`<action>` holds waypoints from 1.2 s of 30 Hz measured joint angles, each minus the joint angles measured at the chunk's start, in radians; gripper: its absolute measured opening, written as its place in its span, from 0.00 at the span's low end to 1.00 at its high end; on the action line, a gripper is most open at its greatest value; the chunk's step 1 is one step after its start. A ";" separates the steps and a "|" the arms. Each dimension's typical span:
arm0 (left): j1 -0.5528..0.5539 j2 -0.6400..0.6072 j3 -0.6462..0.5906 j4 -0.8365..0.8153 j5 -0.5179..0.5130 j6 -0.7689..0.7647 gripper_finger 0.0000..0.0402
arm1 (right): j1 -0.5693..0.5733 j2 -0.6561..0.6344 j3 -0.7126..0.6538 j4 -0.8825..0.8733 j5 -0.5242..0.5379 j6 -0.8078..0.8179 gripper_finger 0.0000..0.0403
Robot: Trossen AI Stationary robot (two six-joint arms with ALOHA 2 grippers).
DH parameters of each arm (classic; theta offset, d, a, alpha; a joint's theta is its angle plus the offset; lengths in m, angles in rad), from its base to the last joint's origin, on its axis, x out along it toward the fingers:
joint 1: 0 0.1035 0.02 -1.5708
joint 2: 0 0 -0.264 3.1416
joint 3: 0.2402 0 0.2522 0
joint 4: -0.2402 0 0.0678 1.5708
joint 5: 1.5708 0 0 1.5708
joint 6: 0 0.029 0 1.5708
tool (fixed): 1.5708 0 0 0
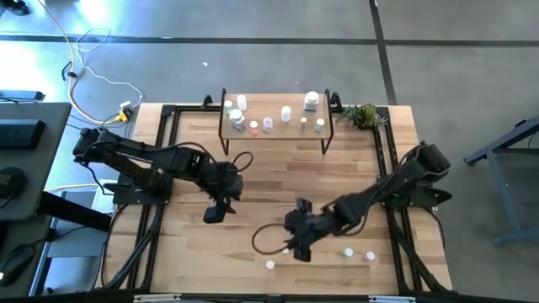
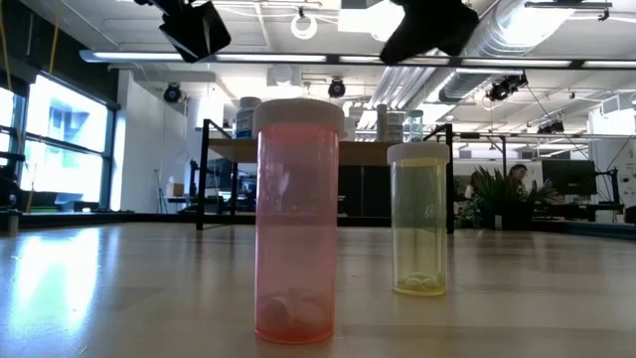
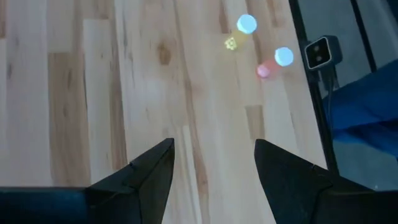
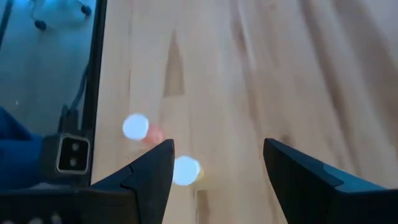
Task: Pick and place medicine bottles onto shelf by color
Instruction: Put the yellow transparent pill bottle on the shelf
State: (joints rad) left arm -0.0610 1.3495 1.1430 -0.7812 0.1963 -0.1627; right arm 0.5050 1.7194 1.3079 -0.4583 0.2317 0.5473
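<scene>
With jaws released, the right gripper (image 4: pixel 217 163) hovered above the yellow bottle (image 4: pixel 185 170) at the counter's (image 1: pixel 269 181) front middle, needing centring before closing; the left gripper (image 3: pixel 213 163) also hung released.

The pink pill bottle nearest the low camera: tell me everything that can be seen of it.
The pink pill bottle is a translucent pink plastic cylinder with a white cap, standing upright on the wooden tabletop. A few pale pills lie at its bottom; the rest looks empty. Nothing grips it: both arms hang well above. The yellow pill bottle, also white-capped and upright, stands apart from it to one side. In the left wrist view it shows as a white cap over a pink body near the table's edge.
</scene>
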 joint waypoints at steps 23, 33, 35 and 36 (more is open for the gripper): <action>-0.015 0.000 -0.001 -0.003 -0.001 -0.071 0.53 | 0.078 0.220 0.000 0.130 0.056 0.030 0.59; -0.015 0.000 -0.001 -0.002 -0.001 -0.071 0.53 | 0.078 0.232 0.000 0.125 0.048 0.039 0.49; -0.015 0.000 -0.001 -0.002 -0.001 -0.071 0.53 | 0.078 0.236 0.000 0.109 0.045 0.039 0.45; -0.015 0.000 -0.001 -0.002 -0.001 -0.071 0.53 | 0.078 0.239 0.000 0.105 0.044 0.039 0.43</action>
State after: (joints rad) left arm -0.0757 1.3499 1.1416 -0.7830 0.1954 -0.2333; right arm 0.5831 1.9582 1.3079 -0.3537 0.2761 0.5865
